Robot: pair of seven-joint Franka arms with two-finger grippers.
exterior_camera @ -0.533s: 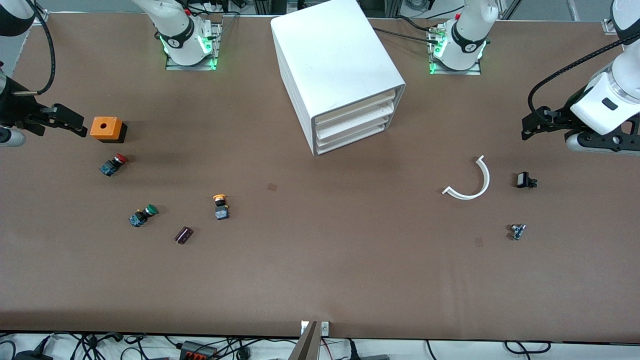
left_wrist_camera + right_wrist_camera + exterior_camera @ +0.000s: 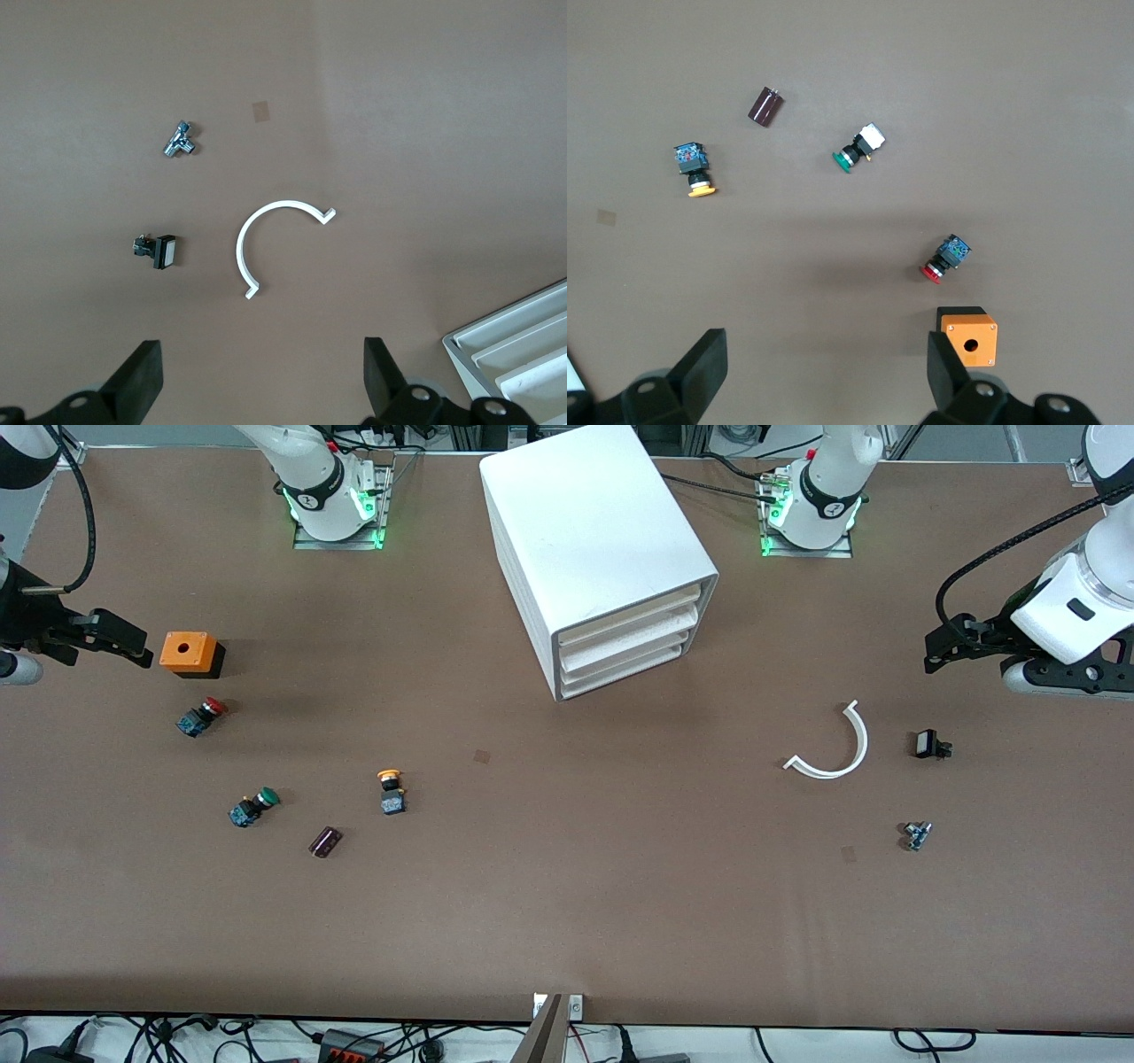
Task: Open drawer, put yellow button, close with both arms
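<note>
Judging by its size, the yellow button [image 2: 390,790] will be light, hard and apt to roll on its round cap, so pinch its squarer body; it lies on the surface [image 2: 567,903] nearer the camera than the shut drawer [image 2: 631,620]. Both the right claw [image 2: 111,638] and left claw [image 2: 952,646] hang open and empty, barely shifted since half a second ago.

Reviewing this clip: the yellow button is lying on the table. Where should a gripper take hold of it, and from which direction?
The yellow button lies on its side, cap pointing toward the cabinet, blocky black-and-blue body nearer the front camera. Probably best to come straight down and close across the body's flat sides; the round cap would likely slip. Nothing crowds it. The right gripper, open, is at that end.
</note>
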